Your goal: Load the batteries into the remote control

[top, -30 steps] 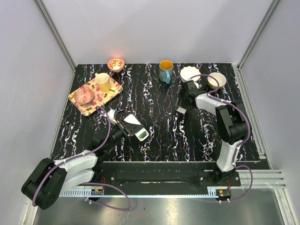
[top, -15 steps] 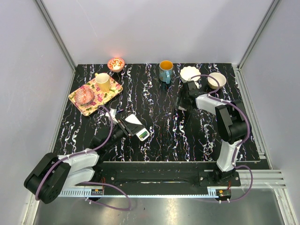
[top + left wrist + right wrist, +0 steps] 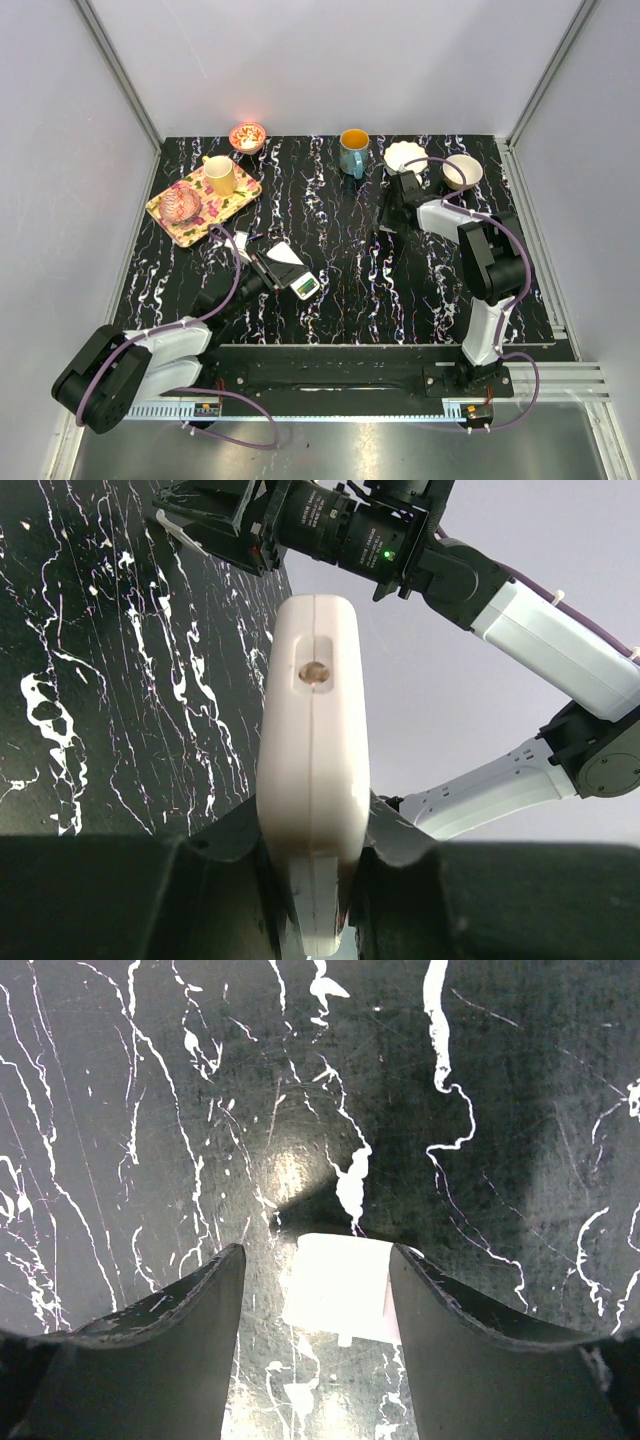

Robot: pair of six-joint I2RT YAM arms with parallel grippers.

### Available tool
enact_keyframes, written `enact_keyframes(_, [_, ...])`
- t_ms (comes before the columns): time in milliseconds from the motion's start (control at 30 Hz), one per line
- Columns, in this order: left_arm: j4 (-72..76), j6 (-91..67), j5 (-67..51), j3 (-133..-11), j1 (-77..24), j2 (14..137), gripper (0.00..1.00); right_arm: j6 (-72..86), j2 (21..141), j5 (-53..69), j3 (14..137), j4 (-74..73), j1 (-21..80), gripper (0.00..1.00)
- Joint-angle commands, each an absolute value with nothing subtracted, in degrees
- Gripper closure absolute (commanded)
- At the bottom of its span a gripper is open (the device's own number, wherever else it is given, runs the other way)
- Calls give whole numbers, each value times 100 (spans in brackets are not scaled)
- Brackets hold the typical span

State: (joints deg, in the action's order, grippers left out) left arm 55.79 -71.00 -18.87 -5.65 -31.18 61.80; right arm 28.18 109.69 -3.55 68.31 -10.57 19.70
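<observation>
Left gripper (image 3: 312, 880) — shut fast on the remote control (image 3: 312, 730), dark fingers (image 3: 200, 890) clamping the near end of the white body. Left wrist view shows the remote edge-on only: side seam and a small round recess in the end face. Its broad faces are turned away, and the gripped end is hidden between the fingers and cut off by the frame.

Top view: remote (image 3: 290, 272) left of centre over the black marbled table (image 3: 340, 300). It has a greenish patch at its outer end, too small to read. Whether it touches the table cannot be told.

Right gripper (image 3: 315, 1260) — jaws well apart, low over the table and holding nothing. A flat white piece (image 3: 340, 1285) lies between the fingers (image 3: 170, 1350), close against one. It is bleached by glare, so its identity cannot be told.

Far edge: flowered tray (image 3: 190, 230), blue mug (image 3: 353, 152), white bowl (image 3: 462, 171) partly behind the right arm's cable.
</observation>
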Motion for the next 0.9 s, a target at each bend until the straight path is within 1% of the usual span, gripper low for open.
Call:
enact_keyframes(0, [6214, -7154, -1986, -580, -3103, 6266, 100, 2505, 11355, -97, 6856, -1485, 1960, 35])
enact_keyframes(267, [6407, -7216, -2048, -554, -3102, 6416, 100, 2391, 11496, -167, 6908, -1687, 1960, 49])
enact_keyframes(367, [6486, -7251, -2057, -536, -3102, 6451, 100, 2417, 11522, -211, 6873, -1696, 1960, 52])
enact_keyframes(500, [6521, -7268, -2057, -519, -3103, 6478, 100, 2487, 11558, -237, 6864, -1740, 1942, 59])
enact_keyframes(567, [6548, -7277, -2065, -519, -3111, 6486, 100, 2566, 11593, -107, 6882, -1775, 1890, 61])
enact_keyframes(633, [6565, -7277, -2083, -519, -3103, 6513, 100, 2672, 11636, -18, 6873, -1767, 1811, 61])
enact_keyframes(700, [6574, -7286, -2083, -510, -3103, 6521, 100, 2812, 11663, 386, 6882, -1784, 1758, 59])
enact_keyframes(833, [6644, -7312, -2074, -501, -3103, 6565, 100, 3233, 11698, 957, 6820, -1697, 1644, 54])
enact_keyframes(867, [6653, -7321, -2074, -492, -3103, 6574, 100, 3330, 11690, 1149, 6812, -1679, 1644, 52])
